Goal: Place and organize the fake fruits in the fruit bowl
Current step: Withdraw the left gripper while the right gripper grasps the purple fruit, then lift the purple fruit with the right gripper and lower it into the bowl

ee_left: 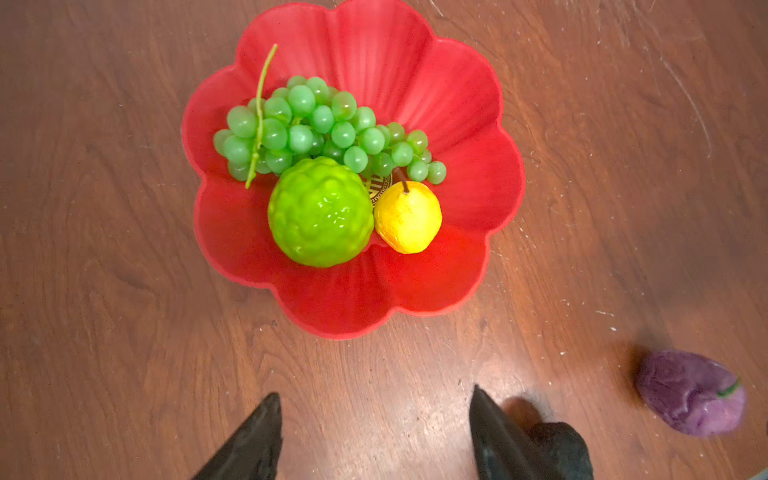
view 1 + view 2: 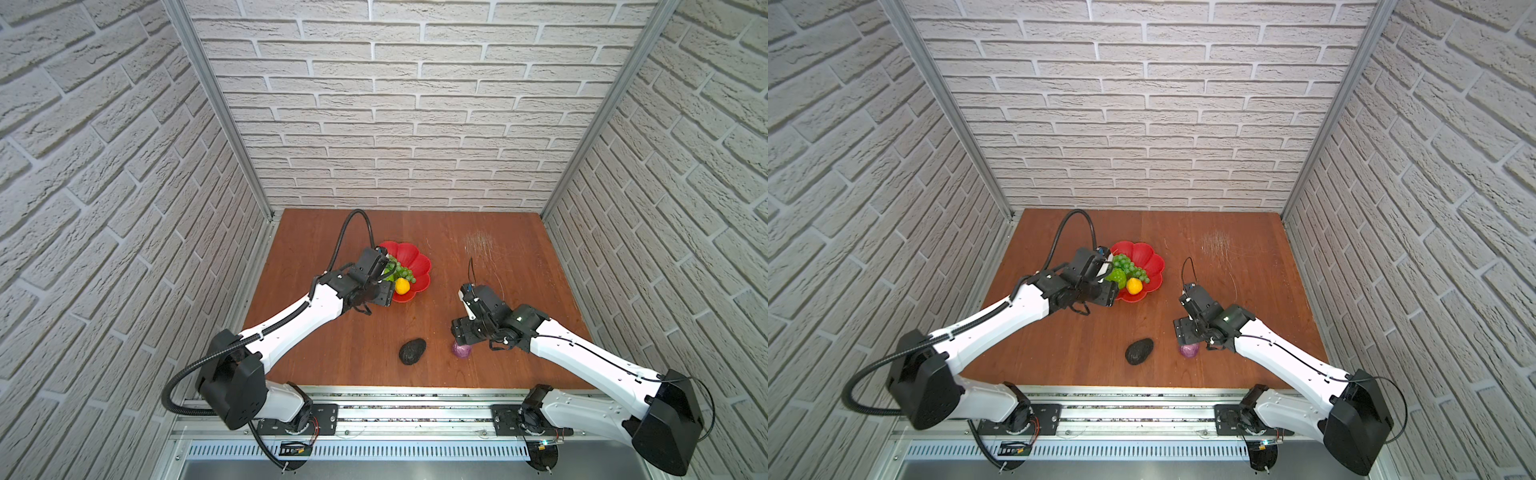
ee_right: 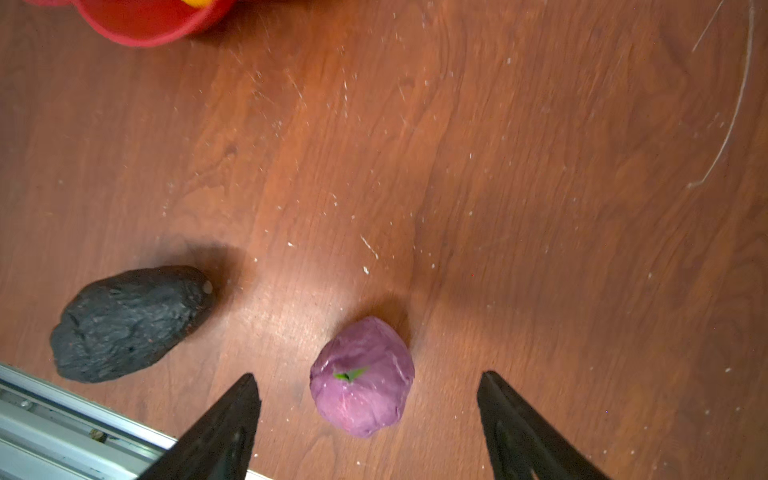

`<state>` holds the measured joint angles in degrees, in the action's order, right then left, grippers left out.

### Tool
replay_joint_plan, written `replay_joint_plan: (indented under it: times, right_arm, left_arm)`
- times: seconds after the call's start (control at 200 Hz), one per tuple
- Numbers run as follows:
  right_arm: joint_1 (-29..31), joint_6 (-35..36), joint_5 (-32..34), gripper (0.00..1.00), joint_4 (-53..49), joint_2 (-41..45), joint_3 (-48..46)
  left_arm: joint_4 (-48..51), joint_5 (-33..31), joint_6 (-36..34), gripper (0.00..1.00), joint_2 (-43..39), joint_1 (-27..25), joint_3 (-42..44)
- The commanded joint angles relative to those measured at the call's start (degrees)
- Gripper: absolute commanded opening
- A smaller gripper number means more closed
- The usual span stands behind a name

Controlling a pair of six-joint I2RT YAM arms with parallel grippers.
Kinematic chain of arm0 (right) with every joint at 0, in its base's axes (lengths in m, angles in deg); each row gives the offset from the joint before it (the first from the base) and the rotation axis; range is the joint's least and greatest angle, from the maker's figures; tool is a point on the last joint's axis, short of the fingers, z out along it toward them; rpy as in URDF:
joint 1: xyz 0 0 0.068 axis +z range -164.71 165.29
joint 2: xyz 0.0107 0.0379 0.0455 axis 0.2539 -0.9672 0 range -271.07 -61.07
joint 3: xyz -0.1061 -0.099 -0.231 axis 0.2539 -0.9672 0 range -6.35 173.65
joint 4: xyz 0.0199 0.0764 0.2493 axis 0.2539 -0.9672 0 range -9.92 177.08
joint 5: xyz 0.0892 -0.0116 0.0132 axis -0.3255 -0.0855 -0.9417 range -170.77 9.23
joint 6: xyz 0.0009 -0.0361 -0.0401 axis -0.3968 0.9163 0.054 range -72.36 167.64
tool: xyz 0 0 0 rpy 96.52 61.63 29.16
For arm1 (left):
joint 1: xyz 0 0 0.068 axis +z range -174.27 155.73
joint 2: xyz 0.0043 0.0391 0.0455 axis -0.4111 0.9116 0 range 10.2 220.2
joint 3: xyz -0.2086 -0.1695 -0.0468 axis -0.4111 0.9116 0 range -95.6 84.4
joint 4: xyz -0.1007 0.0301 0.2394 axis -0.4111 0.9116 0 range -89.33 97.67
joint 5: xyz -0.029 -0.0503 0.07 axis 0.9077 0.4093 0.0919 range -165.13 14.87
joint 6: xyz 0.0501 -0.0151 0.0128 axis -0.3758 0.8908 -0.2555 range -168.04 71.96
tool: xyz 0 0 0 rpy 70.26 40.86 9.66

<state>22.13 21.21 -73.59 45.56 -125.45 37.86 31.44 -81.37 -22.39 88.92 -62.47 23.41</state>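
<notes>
The red scalloped fruit bowl (image 2: 415, 255) (image 1: 374, 45) stands left of the table's middle. In it lie the green grape bunch (image 1: 316, 124), the bumpy green ball (image 1: 320, 212) and the small yellow fruit (image 1: 408, 218) (image 2: 402, 286). On the table nearer the front lie the dark avocado (image 2: 412, 351) (image 3: 129, 322) and the purple bulb (image 2: 462, 350) (image 3: 361, 376). My left gripper (image 1: 375, 390) hangs open and empty over bare wood beside the bowl's near rim. Above the purple bulb, my right gripper (image 3: 366, 373) is open, one finger on either side and clear of it.
A metal rail (image 2: 374, 392) (image 3: 62, 415) runs along the table's front edge, close to the avocado and the bulb. Brick-patterned walls close in the back and both sides. Scratched bare wood (image 2: 480, 245) lies at the back right.
</notes>
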Motion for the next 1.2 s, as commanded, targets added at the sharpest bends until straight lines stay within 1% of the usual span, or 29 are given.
replay_joint_plan:
  times: [0.0,0.135,0.325,0.625,0.68,0.895,0.97,1.12,1.195]
  right_arm:
    - [-0.18,-5.59,-2.57,0.85,-0.74,1.62,-2.53]
    - [0.12,-7.74,-5.27,0.85,0.58,-0.06,-3.85]
    - [1.22,-7.83,-5.07,0.84,1.05,-4.0,-3.14]
    - [3.43,-6.96,-4.25,0.74,3.31,-10.98,-1.86]
    - [3.84,-6.78,-3.94,0.71,3.3,-11.92,-1.44]
    - [4.2,-6.43,-3.56,0.63,3.88,-12.96,-1.41]
    - [4.2,-5.96,-3.23,0.62,4.07,-13.64,-1.35]
    - [4.18,-5.2,-3.14,0.56,4.64,-14.41,-0.9]
    - [4.34,-4.94,-3.13,0.55,4.62,-14.09,-0.82]
  left_arm:
    - [-4.62,-2.02,3.85,0.71,-2.62,1.14,3.28]
    - [-5.47,-2.2,4.48,0.72,-3.15,1.79,5.19]
    - [-6.5,-1.37,4.26,0.72,-2.69,2.65,6.04]
    - [-6.6,-0.36,4.62,0.72,-3.25,4.33,7.44]
    - [-6.59,-0.28,4.99,0.72,-3.24,4.44,7.7]
    - [-6.93,0.04,5.72,0.72,-3.38,4.47,8.43]
    - [-6.9,0.09,5.68,0.72,-3.2,4.53,8.43]
    - [-6.79,-0.04,5.95,0.72,-3.44,4.53,8.69]
    - [-6.7,-0.31,6.12,0.72,-4.16,4.53,9.12]
